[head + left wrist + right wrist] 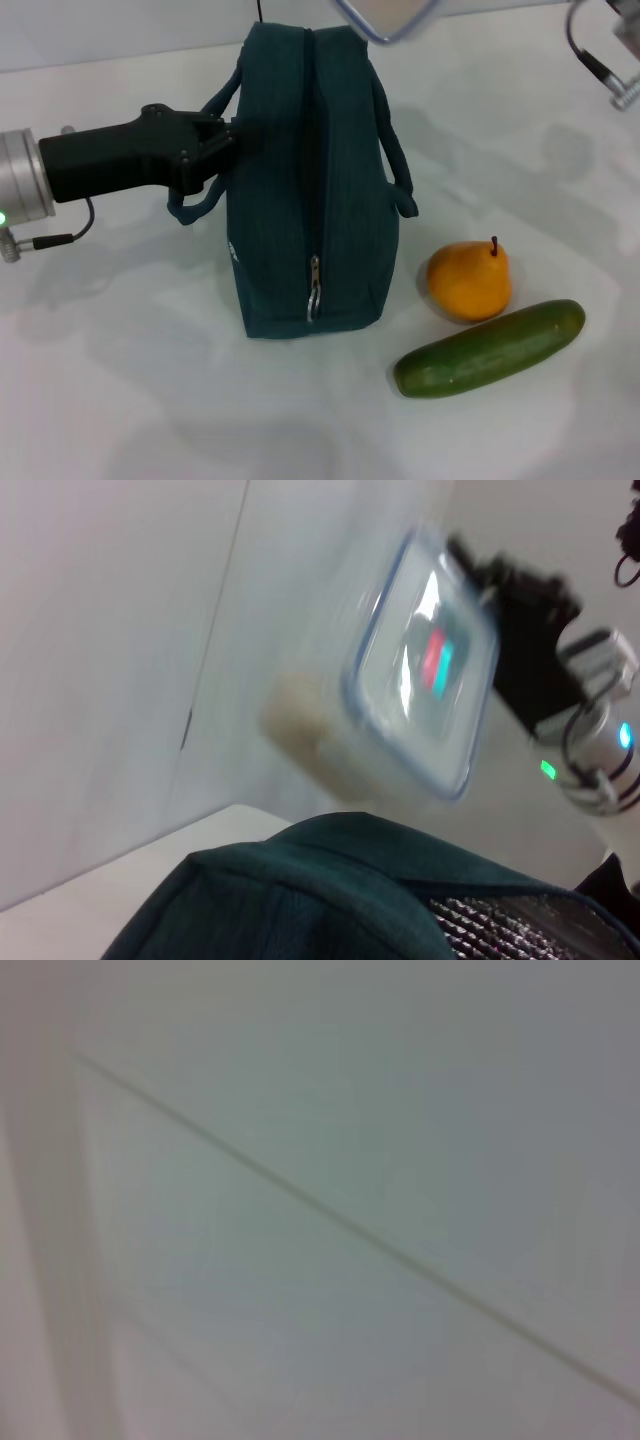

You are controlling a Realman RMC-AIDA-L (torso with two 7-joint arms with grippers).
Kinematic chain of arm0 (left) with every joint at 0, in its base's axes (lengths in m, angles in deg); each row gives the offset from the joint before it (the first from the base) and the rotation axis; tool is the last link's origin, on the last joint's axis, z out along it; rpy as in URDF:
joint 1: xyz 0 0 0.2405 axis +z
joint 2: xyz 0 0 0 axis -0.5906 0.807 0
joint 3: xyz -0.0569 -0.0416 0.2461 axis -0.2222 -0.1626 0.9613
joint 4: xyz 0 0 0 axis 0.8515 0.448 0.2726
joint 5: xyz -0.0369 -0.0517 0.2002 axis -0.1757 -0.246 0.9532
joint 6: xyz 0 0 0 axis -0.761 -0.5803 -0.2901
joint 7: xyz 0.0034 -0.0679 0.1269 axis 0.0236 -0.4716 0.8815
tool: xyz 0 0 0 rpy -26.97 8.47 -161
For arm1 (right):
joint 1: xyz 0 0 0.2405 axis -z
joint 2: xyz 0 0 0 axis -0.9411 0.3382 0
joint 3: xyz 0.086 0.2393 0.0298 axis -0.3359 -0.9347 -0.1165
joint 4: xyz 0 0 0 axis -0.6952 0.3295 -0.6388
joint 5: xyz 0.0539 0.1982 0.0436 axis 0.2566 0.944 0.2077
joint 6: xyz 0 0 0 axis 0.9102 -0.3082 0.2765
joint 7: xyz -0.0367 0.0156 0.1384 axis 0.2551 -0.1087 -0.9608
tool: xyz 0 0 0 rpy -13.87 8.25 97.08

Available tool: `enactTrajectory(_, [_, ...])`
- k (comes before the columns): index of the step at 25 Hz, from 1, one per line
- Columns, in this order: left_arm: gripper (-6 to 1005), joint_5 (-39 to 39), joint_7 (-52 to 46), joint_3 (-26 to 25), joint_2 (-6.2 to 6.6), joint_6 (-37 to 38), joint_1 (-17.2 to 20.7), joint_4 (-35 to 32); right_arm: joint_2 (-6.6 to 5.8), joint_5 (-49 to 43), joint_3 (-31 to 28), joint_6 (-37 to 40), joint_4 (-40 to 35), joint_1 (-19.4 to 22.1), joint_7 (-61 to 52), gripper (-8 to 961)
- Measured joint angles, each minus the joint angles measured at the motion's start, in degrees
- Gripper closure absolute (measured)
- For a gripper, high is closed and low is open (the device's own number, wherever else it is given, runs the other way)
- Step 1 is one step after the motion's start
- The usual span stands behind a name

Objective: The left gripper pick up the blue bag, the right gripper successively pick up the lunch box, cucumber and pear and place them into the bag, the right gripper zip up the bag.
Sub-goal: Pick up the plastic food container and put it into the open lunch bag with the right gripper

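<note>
The blue bag stands upright on the white table, its opening facing up. My left gripper is shut on the bag's left side, by the handle. The clear lunch box with a blue-rimmed lid hangs in the air above the bag's far end, cut off by the top of the head view. In the left wrist view the lunch box is tilted above the bag, with my right gripper shut on its far side. The pear and the cucumber lie to the bag's right.
The bag's silver lining shows at its opening. The zipper pull hangs at the bag's near end. Part of my right arm and its cable show at the top right. The right wrist view shows only a blank wall.
</note>
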Motion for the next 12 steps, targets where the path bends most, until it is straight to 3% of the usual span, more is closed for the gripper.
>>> enactTrajectory(7, [953, 0.4, -0.2, 0.0, -0.23, -1.0, -0.5, -0.8, 0.17, -0.4, 2.6, 0.1, 0.3, -6.8, -1.5, 831])
enactTrajectory(12, [953, 0.1, -0.2, 0.0, -0.24, -2.1, -0.6, -1.2, 0.6, -0.3, 7.3, -4.4, 0.5, -6.0, -0.3, 826])
